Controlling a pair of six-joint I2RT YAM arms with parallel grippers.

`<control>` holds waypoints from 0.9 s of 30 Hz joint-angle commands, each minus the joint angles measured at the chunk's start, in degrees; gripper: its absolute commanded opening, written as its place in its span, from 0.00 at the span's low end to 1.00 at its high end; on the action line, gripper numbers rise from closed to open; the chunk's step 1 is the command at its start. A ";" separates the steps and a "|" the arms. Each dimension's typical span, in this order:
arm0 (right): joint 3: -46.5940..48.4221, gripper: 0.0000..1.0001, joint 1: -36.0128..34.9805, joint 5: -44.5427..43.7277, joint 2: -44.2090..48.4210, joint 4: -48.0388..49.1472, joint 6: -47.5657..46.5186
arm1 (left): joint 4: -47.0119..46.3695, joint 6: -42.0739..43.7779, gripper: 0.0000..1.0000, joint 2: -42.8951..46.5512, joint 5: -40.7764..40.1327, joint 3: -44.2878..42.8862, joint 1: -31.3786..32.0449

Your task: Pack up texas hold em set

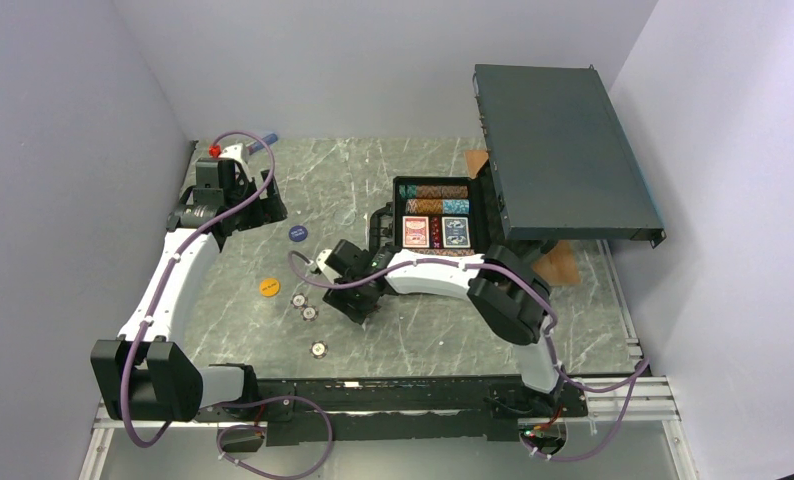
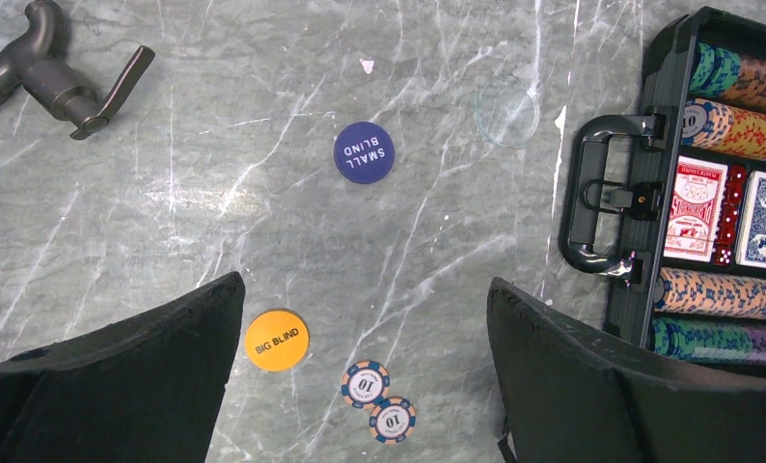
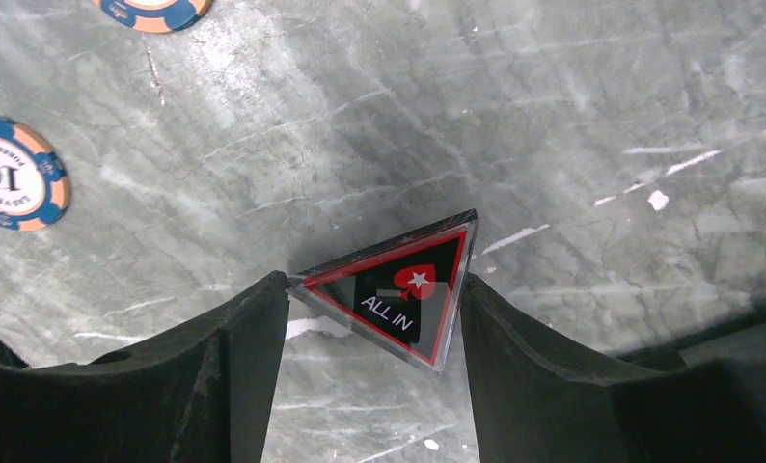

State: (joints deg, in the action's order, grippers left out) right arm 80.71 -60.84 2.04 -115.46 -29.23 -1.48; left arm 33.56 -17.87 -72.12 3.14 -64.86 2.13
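Now the right jaws pinch the black-and-red ALL IN triangle (image 3: 398, 294), one finger touching each side, low over the desk (image 3: 553, 116). The left jaws gape wide, holding nothing. The open poker case (image 2: 654, 96) sits toward the desk's far right.

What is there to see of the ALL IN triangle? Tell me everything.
The ALL IN triangle is a flat plaque, clear-edged like acrylic: black face, red border, white lettering under a red spade with a white star. It sits over the grey marbled table between the fingers of the right claw, which seem to touch its left corner and right edge.
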 commanded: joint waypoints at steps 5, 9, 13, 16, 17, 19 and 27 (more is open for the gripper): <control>-0.99 0.21 0.88 -6.07 13.15 8.81 3.37 | -1.83 -0.28 0.97 0.66 -0.02 0.01 0.06; -0.94 0.21 5.95 -12.63 17.11 9.72 5.30 | -1.79 -0.25 0.97 0.86 0.01 0.01 0.12; 2.54 0.19 15.60 -21.67 14.39 3.59 9.66 | -1.89 -0.26 0.97 0.97 0.68 -0.04 0.03; 3.93 0.16 19.47 -29.30 11.08 1.11 9.24 | -1.90 -0.41 0.97 1.07 1.02 -0.05 0.07; 4.57 0.15 20.57 -30.58 9.86 -0.07 9.21 | -1.93 -0.39 0.97 1.05 1.20 0.00 0.09; 5.78 0.14 22.81 -32.01 7.53 -1.83 9.58 | -2.06 -0.42 0.97 1.10 1.53 0.07 0.07; 8.95 0.17 25.80 -34.59 1.22 -8.06 11.22 | -2.04 -0.55 0.97 1.26 2.05 0.12 0.08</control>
State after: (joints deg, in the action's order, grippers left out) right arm 86.50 -35.05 -28.62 -114.28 -33.45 8.03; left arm 33.58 -17.89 -72.12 3.86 -64.86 2.13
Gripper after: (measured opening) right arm 0.630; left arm 0.970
